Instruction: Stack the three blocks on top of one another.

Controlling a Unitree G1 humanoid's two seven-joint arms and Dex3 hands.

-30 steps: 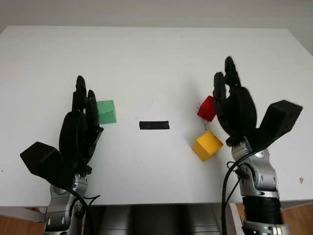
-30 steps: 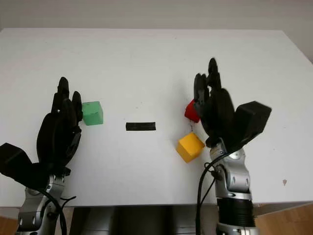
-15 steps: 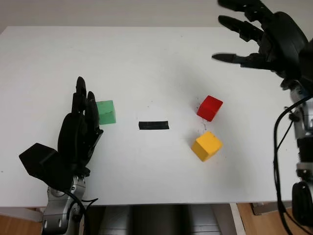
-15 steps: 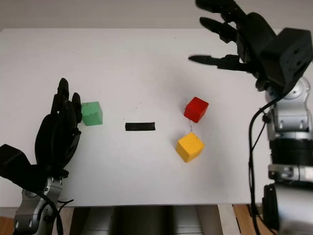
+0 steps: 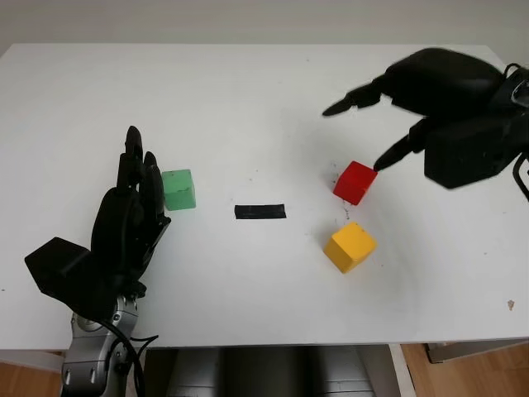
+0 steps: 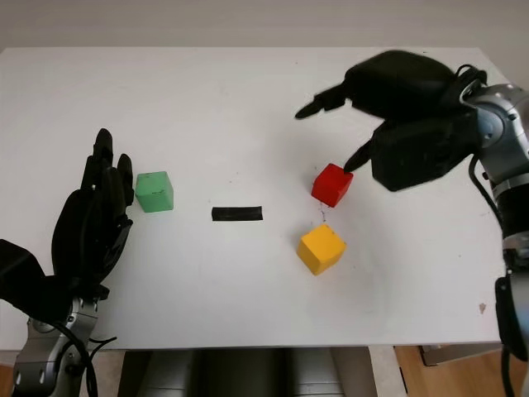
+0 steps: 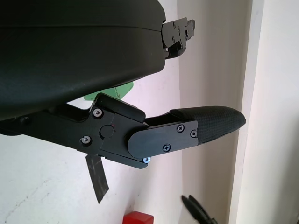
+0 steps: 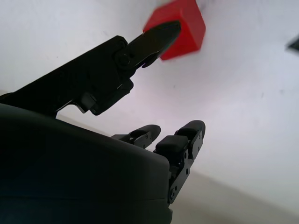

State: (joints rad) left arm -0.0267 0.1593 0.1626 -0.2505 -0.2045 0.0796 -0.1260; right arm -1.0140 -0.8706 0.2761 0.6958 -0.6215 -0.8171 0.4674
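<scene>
So the right hand (image 6: pixel 397 124) hung over the red block (image 6: pixel 331 184) with nothing in it, fingers wide, one fingertip (image 6: pixel 354 161) just at the block's far corner. The yellow block (image 6: pixel 321 248) sat just in front of the red one, the green block (image 6: pixel 154 191) was well off to the left beside the left hand (image 6: pixel 89 231), also empty with fingers extended. A black tape strip (image 6: pixel 237 213) lay between. My guess: the blocks were light, rigid cubes, probably a bit slick, so pinch opposite flat faces, not corners.
</scene>
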